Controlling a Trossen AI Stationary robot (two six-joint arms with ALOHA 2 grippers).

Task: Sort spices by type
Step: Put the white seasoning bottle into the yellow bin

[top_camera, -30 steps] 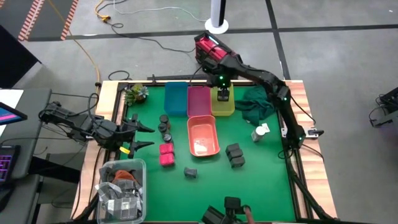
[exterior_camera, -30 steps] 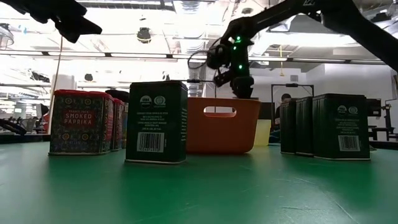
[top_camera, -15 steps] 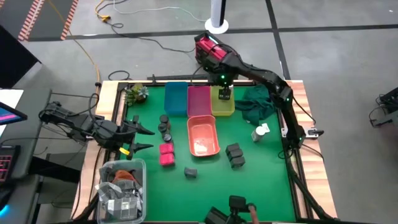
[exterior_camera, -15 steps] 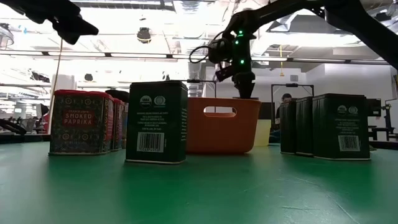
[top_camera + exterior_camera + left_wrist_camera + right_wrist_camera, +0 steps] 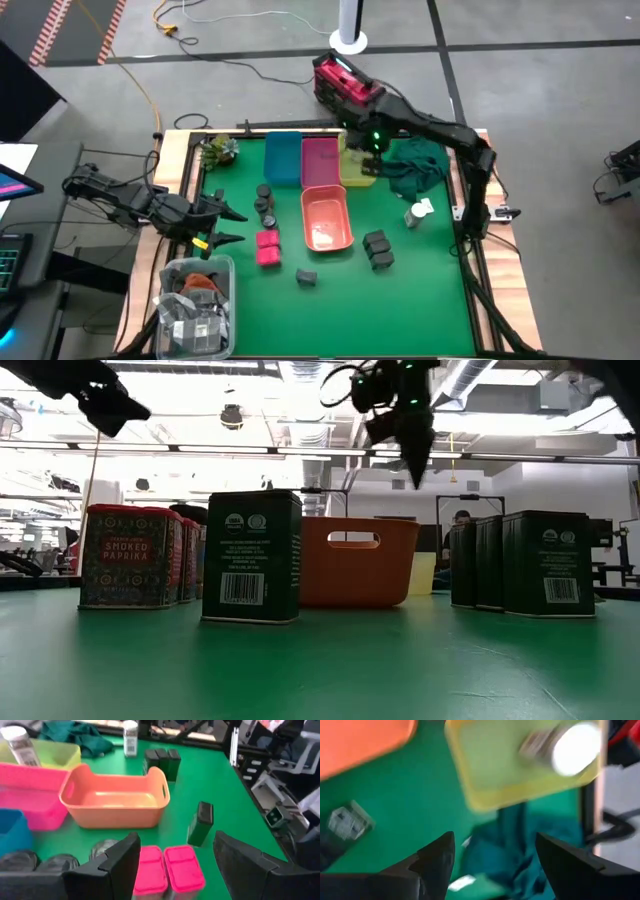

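My right gripper (image 5: 372,160) (image 5: 495,837) hangs open above the near edge of the yellow bin (image 5: 357,172), next to the dark green cloth (image 5: 415,165). It is high in the low view (image 5: 412,455). One white-capped bottle (image 5: 20,745) (image 5: 567,747) stands in the yellow bin. Another (image 5: 420,212) stands on the mat. My left gripper (image 5: 230,225) (image 5: 176,837) waits open at the left edge. In front of it stand two magenta blocks (image 5: 167,872), dark round jars (image 5: 265,200) and a dark boxy pack (image 5: 201,822). More packs (image 5: 377,248) stand near the salmon bin (image 5: 326,218).
Blue bin (image 5: 283,158) and pink bin (image 5: 320,160) stand side by side at the far edge, left of the yellow one. A clear plastic box (image 5: 195,305) sits at the near left corner and a small plant (image 5: 218,150) at the far left. Bare mat lies toward the near right.
My right gripper has risen out of the yellow bin and shifted a little toward the table's right and near side. The white-capped bottle has stayed in the bin. The left arm has kept still.
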